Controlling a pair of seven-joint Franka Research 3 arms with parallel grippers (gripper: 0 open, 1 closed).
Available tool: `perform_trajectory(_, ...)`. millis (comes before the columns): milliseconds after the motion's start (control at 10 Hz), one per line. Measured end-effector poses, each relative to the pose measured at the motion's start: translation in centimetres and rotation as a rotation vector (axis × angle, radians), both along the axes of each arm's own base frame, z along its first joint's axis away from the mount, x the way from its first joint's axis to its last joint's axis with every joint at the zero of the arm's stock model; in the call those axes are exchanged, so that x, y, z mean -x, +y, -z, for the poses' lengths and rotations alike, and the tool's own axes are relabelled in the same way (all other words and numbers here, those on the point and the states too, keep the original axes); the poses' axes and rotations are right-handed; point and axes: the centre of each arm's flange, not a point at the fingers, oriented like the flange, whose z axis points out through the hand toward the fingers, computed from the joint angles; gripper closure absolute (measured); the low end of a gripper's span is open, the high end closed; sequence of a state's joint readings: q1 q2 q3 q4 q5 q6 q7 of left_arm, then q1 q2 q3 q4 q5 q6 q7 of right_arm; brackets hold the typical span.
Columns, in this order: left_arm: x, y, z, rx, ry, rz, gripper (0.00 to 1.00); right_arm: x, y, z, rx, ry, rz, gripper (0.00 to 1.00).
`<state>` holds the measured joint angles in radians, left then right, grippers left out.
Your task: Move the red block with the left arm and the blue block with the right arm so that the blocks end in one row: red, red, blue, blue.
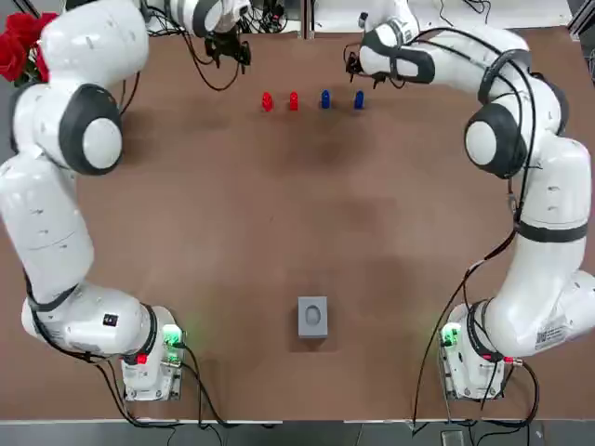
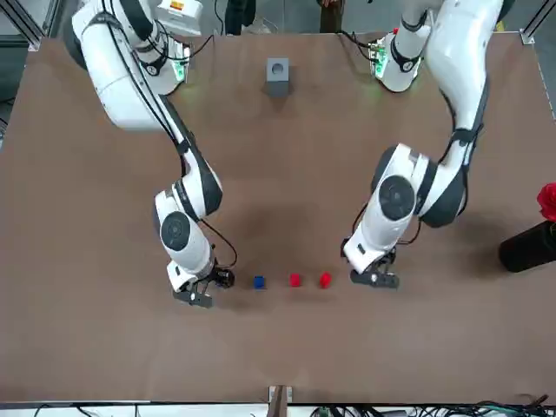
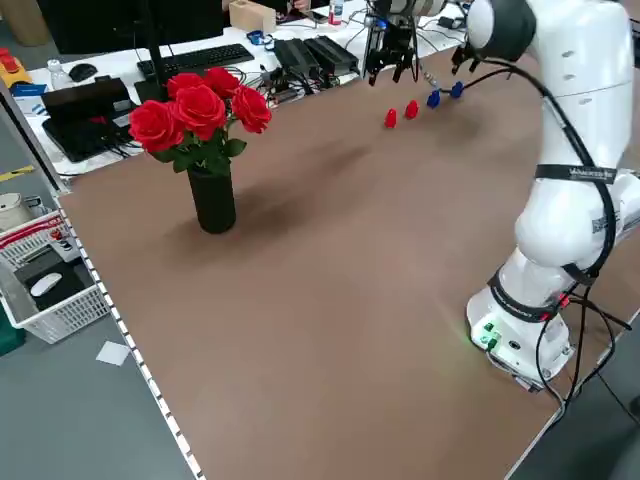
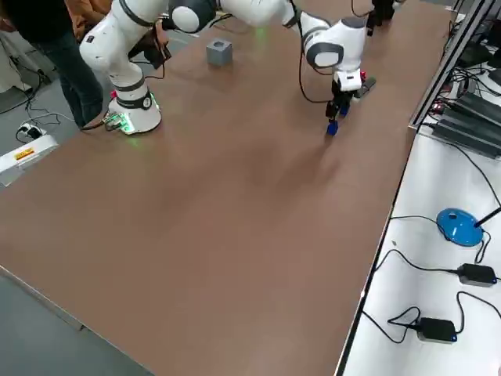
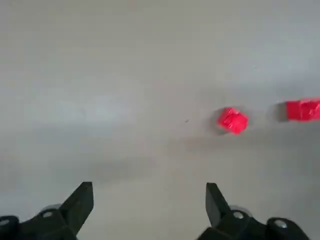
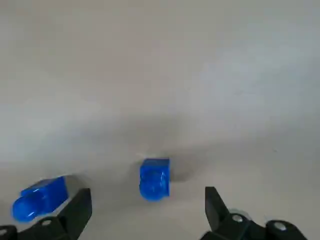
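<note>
Top view, dial set on the table [image 1: 279, 214]: one row at 12 o'clock reads red block [image 1: 267, 101], second red block [image 1: 294, 100], blue block [image 1: 324, 98], end blue block [image 1: 359, 99], spaced apart, none touching. The left gripper [image 1: 229, 53] is released and empty at about 10 o'clock of the first red; the right gripper [image 1: 356, 67] is likewise spread, holding nothing, at 12 o'clock just off the end blue. Order looks met, so the job is likely a clean exit: raise each claw straight up before swinging back, the right with most care, lest a fingertip nudge the row.
</note>
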<state>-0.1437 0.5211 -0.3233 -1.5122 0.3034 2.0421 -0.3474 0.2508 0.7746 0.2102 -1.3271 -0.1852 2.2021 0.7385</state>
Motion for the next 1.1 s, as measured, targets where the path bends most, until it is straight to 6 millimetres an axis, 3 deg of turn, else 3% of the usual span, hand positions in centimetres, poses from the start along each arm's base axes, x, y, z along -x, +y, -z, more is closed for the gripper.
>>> perform_trajectory(100,0.9,1.6,-2.3,-0.019,-0.014,0.009,0.01,0.3,-1.6,-4.2,0.007,-0.023,0.016,0.00)
perform_trajectory(300,2.2,6.3,-7.2,0.031,0.033,-0.100,0.01,2.9,-7.6,-12.7,0.008,-0.043,0.049,0.00)
perform_trajectory(600,4.5,15.8,-16.9,0.114,0.034,-0.208,0.01,8.7,-22.0,-24.4,0.000,0.048,0.030,0.00)
perform_trajectory(800,7.4,20.0,-22.7,0.166,0.013,-0.219,0.01,13.1,-28.8,-30.1,-0.001,0.085,0.052,0.00)
perform_trajectory(1100,11.8,22.5,-27.7,0.167,0.006,-0.238,0.01,18.9,-33.8,-35.8,0.011,0.100,0.088,0.00)
